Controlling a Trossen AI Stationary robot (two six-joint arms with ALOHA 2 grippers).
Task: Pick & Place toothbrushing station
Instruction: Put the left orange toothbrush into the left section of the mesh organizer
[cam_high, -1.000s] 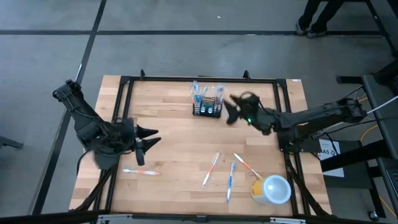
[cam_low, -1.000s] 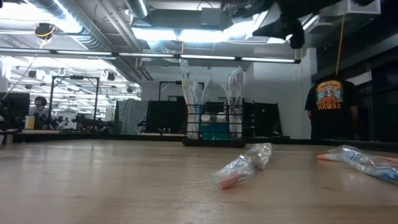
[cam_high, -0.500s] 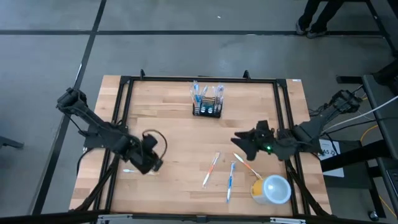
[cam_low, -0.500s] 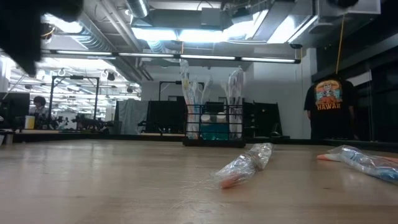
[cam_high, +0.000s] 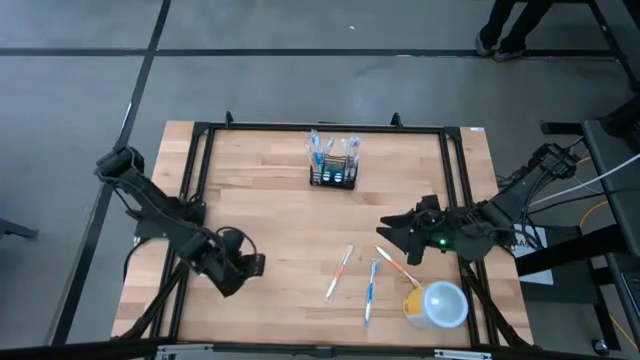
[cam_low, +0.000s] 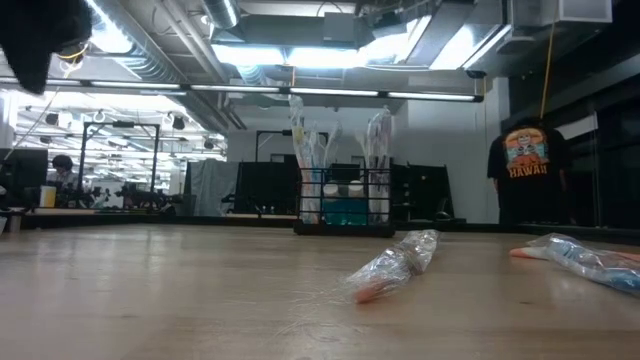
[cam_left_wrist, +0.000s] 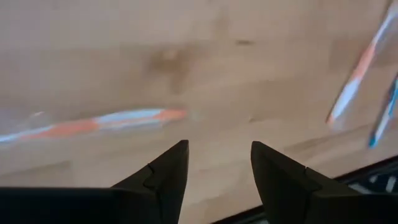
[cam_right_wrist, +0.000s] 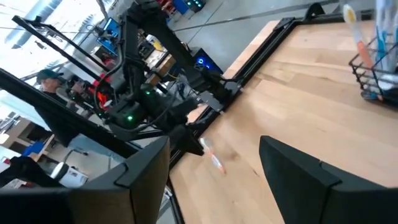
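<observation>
**Station Layout and Gripper Status**

While both arms hover above the table (cam_high: 280, 200), one toothbrushing station (cam_high: 333, 176) stands upright at the far middle, its long axis running left to right and its brushes pointing up. Three loose toothbrushes (cam_high: 370, 290) lie nearer than the station and to its right; a fourth toothbrush (cam_left_wrist: 99, 122) lies before the left gripper (cam_left_wrist: 214, 163), whose fingers are spread and empty. One yellow cup (cam_high: 438, 304) sits to the right of those three brushes. Right gripper (cam_high: 392, 232): fingers spread, empty, right of the station.
</observation>
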